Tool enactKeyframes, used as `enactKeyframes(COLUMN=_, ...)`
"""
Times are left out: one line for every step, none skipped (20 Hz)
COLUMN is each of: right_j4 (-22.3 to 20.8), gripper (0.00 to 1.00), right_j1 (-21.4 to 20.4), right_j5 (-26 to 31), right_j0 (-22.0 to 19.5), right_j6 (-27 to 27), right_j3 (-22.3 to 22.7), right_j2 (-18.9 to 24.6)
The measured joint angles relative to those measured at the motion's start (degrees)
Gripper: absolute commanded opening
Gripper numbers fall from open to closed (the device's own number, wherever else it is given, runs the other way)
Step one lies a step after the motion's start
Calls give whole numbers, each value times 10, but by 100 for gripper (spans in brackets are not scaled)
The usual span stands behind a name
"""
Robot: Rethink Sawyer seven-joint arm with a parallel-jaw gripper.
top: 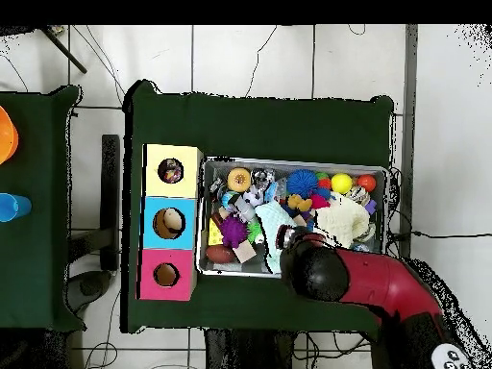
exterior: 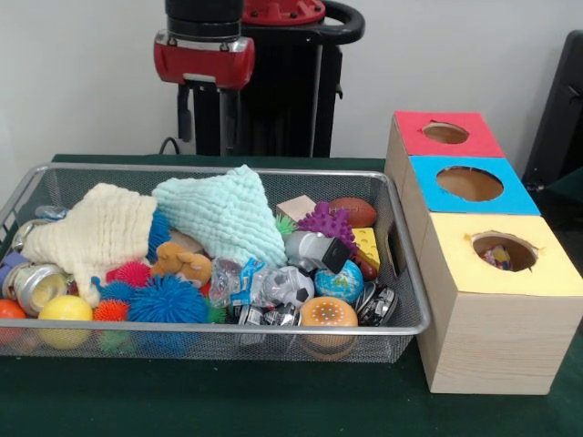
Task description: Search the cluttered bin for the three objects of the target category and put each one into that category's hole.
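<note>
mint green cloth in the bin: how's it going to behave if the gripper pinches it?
The mint green cloth looks soft and quilted, so it will likely drape and sag rather than lift flat. It lies over toys in the wire bin, touching a small green spiky ball, so pulling it may drag or roll neighbours. Probably light for its size.

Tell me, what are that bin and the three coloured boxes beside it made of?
The bin looks like silver wire mesh: you see through its walls. The boxes seem to be pale wood, grain showing on the sides, with matte red, blue and yellow tops, possibly painted or paper-covered.
</note>
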Motion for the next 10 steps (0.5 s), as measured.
enactKeyframes(right_j4=-3, gripper=100, right_j1=0, right_j5=3, right_j0=-5, right_j6=0, right_j3=-3, right_j2=3)
enactKeyframes(right_j4=-5, gripper=100, right_j1=0, right_j5=4, right_j0=-10, right_j6=0, right_j3=-5, right_j2=6)
enactKeyframes(right_j4=-11, gripper=100, right_j1=0, right_j5=7, right_j0=-21, right_j6=0, right_j3=-8, right_j2=13)
enactKeyframes(right_j4=-14, gripper=100, right_j1=1, right_j5=7, right_j0=-27, right_j6=0, right_j3=-10, right_j2=17)
enactKeyframes(right_j4=-18, gripper=100, right_j1=2, right_j5=7, right_j0=-33, right_j6=0, right_j3=-12, right_j2=21)
enactKeyframes(right_j4=-22, gripper=100, right_j1=4, right_j5=7, right_j0=-39, right_j6=0, right_j3=-14, right_j2=24)
enactKeyframes(right_j4=-27, gripper=100, right_j1=8, right_j5=7, right_j0=-47, right_j6=0, right_j3=-17, right_j2=28)
enactKeyframes(right_j4=-30, gripper=100, right_j1=10, right_j5=7, right_j0=-51, right_j6=0, right_j3=-19, right_j2=31)
enactKeyframes(right_j4=-33, gripper=100, right_j1=12, right_j5=7, right_j0=-54, right_j6=0, right_j3=-20, right_j2=32)
enactKeyframes(right_j4=-38, gripper=100, right_j1=18, right_j5=7, right_j0=-61, right_j6=0, right_j3=-24, right_j2=37)
